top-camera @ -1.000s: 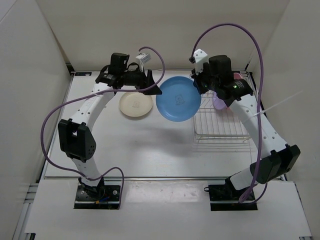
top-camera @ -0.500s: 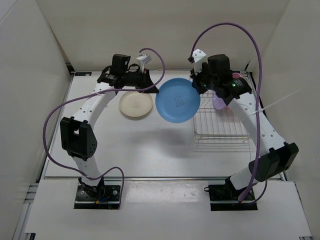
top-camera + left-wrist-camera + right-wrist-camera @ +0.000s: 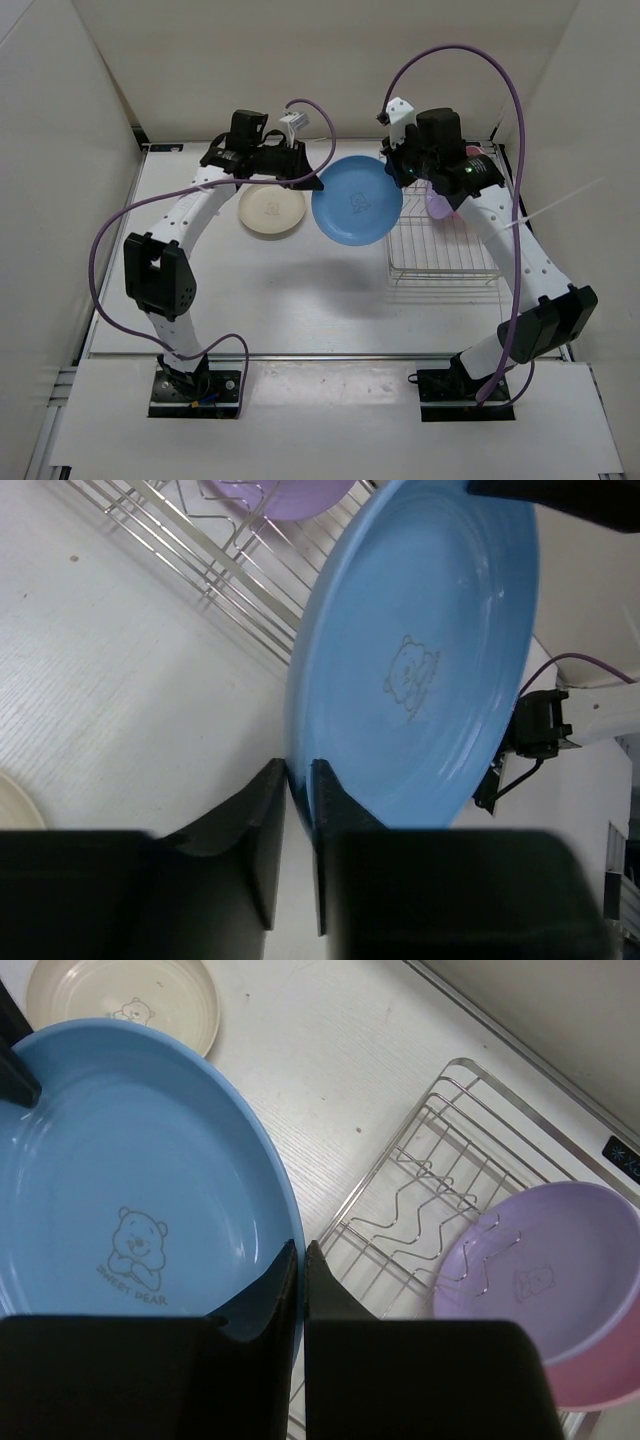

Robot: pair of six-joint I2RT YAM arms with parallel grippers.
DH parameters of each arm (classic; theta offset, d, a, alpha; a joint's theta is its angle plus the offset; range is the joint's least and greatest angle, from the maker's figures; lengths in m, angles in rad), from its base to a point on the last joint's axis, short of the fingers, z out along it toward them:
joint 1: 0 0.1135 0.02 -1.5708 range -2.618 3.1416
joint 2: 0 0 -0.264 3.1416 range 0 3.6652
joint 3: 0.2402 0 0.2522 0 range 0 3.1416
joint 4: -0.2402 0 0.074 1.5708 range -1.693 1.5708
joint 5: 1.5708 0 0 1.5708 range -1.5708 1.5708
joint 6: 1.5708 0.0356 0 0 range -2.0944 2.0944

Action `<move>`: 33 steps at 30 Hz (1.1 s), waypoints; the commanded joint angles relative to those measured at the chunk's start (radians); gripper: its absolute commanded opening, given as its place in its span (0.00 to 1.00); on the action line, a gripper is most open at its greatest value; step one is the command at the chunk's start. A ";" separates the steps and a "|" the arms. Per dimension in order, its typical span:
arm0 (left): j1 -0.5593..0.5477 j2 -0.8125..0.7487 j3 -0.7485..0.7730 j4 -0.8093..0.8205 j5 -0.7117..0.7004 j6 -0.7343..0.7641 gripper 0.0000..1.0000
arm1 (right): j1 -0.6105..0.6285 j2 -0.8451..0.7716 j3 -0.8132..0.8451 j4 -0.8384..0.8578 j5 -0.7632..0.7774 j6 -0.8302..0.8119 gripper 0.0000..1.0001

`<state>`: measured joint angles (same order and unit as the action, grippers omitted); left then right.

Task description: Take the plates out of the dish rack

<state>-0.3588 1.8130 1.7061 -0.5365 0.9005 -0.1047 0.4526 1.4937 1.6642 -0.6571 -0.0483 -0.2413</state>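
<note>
Two robot arms meet over a white table (image 3: 300, 300), with a blue plate (image 3: 357, 200) raised between them at upper centre of the overhead view. The right gripper (image 3: 298, 1250) has its jaws pinched tight on the plate's right rim. The bear print on the plate's inner face shows in the right wrist view.

At the plate's opposite edge, the left gripper (image 3: 298, 775) straddles the rim with its jaws only narrowly apart. Whether they actually clamp it cannot be told.

The dish rack (image 3: 445, 255) sits on the table at right of centre, below and just right of the lifted plate. A light purple plate (image 3: 540, 1260) stands tilted among the rack's wire dividers at the far end. A pink plate (image 3: 590, 1380) is directly behind it and mostly covered. A cream plate (image 3: 271, 211) lies flat on the table left of the blue one, beneath the left arm's wrist.
</note>
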 commanded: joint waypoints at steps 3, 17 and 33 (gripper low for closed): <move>-0.022 0.005 0.010 0.006 0.009 0.002 0.11 | 0.005 -0.006 0.054 0.048 -0.005 0.019 0.00; 0.050 -0.110 -0.181 0.079 -0.454 -0.107 0.11 | -0.017 0.019 -0.024 0.089 0.269 0.019 0.67; 0.376 0.086 -0.096 -0.071 -0.555 -0.193 0.11 | -0.127 -0.020 -0.057 0.090 0.238 0.077 0.70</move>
<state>0.0246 1.8771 1.5539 -0.5739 0.3496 -0.2722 0.3225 1.5124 1.6188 -0.6144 0.1806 -0.1799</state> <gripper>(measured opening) 0.153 0.701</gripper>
